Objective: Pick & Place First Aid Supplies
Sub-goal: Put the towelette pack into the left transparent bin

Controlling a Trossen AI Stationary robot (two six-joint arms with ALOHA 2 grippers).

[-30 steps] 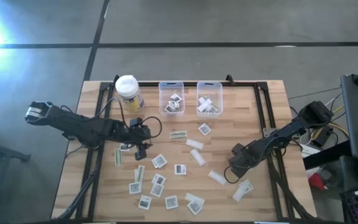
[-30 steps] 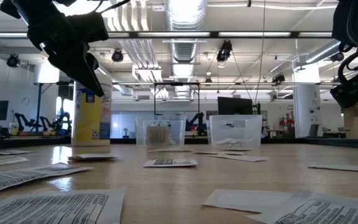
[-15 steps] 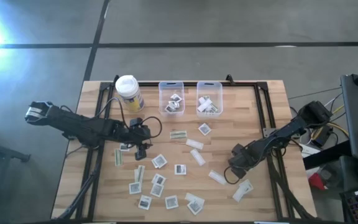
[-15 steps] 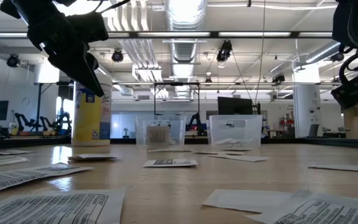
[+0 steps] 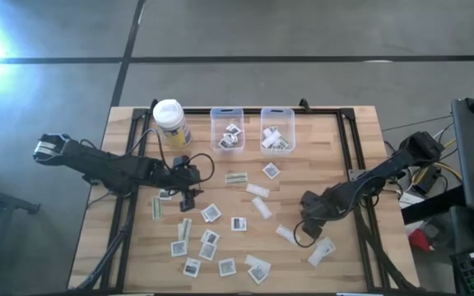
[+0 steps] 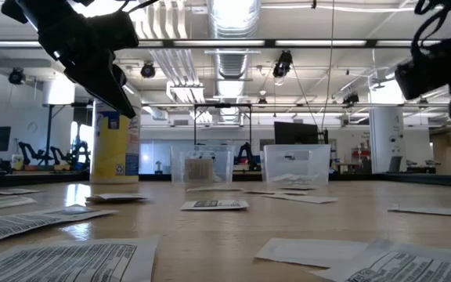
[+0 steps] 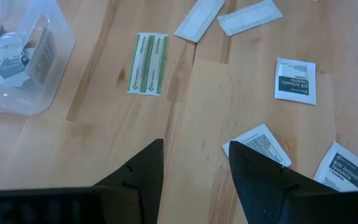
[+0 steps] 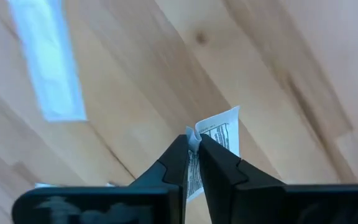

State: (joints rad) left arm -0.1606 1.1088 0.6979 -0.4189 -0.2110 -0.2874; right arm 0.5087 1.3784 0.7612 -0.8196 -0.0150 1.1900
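Right gripper (image 8: pixel 193 146) pinched on printed packet (image 8: pixel 213 146) — lifted off table (image 5: pixel 336 140), right-front area. Clear bins (image 5: pixel 276 130) lie far side, toward centre — carry goes that way. Left gripper (image 7: pixel 194 168) spread, empty, hovering over left-centre packets.

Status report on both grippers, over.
Right gripper shut on packet, lifted clear. Left gripper open, above loose packets. Nothing in the way.

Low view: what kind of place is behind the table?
Probably a large robotics lab or workshop: exposed ceiling ducts, hanging lights, and a monitor past the wooden table.
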